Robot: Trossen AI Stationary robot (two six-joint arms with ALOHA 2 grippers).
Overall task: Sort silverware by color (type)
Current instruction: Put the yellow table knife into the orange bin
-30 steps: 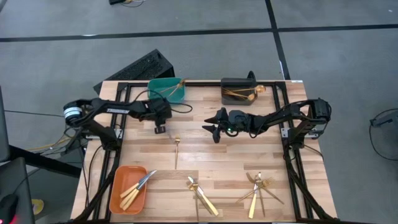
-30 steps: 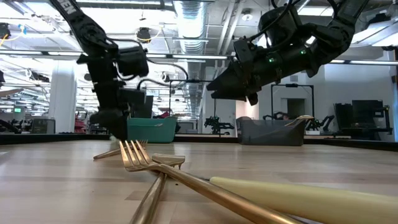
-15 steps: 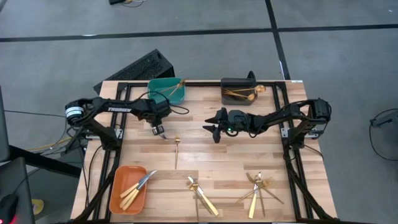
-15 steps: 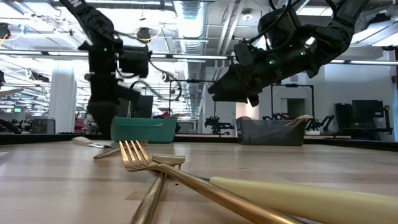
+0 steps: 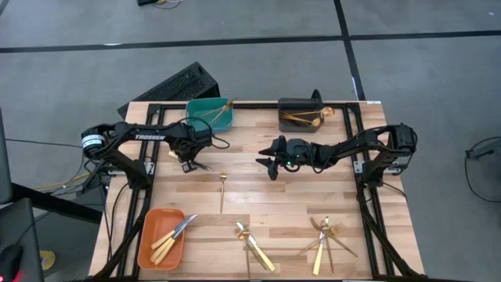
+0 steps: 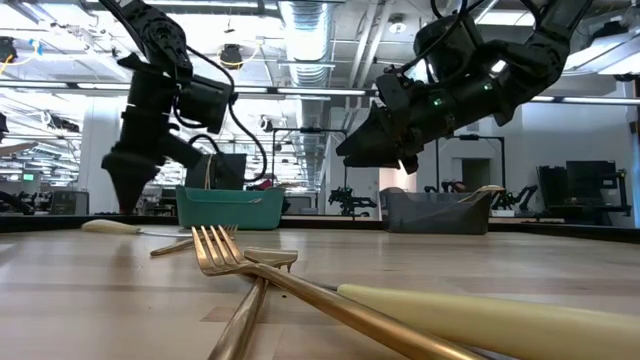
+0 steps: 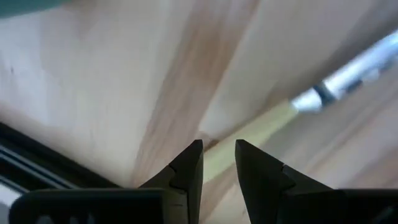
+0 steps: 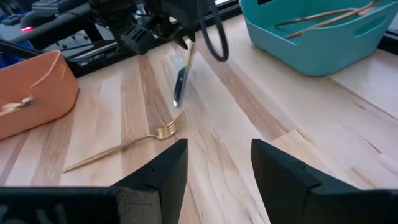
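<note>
Beside the teal bin (image 5: 211,114), left fingers (image 7: 191,167) astride a knife handle (image 7: 249,135).

The knife's (image 7: 292,112) blade ran off the left wrist picture's edge, blurred. Its handle end was hidden behind the left gripper (image 7: 218,163).
</note>
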